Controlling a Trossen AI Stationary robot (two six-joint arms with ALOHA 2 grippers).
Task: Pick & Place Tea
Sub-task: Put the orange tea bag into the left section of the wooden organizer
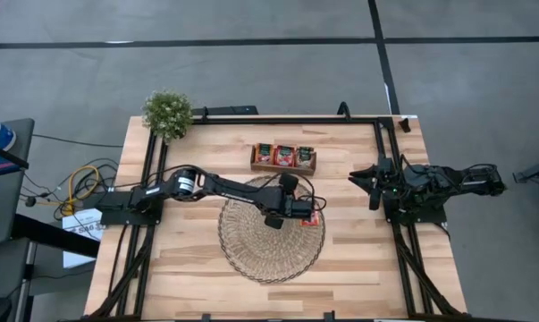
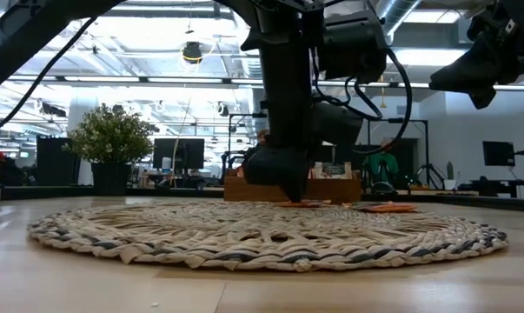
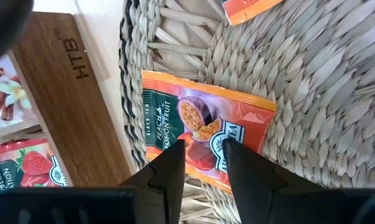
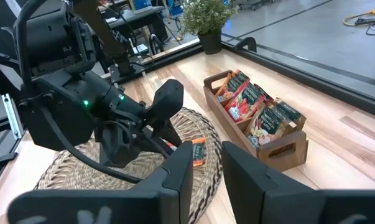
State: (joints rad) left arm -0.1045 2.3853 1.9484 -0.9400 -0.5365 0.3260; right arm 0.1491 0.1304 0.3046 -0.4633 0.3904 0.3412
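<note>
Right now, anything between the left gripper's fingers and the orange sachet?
No. In the left wrist view the left gripper hangs open right over the orange sachet lying on the woven mat; nothing intervenes.

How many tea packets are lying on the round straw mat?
2. One orange sachet lies by the mat's edge nearest the wooden tray, right under the left hand. Another lies just beyond it. The arm may hide more.

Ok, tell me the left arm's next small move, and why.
Probably lower and close: the left gripper hangs over an orange tea sachet lying flat on the woven mat, jaws apart astride its centre mark, with nothing gripped yet.
</note>
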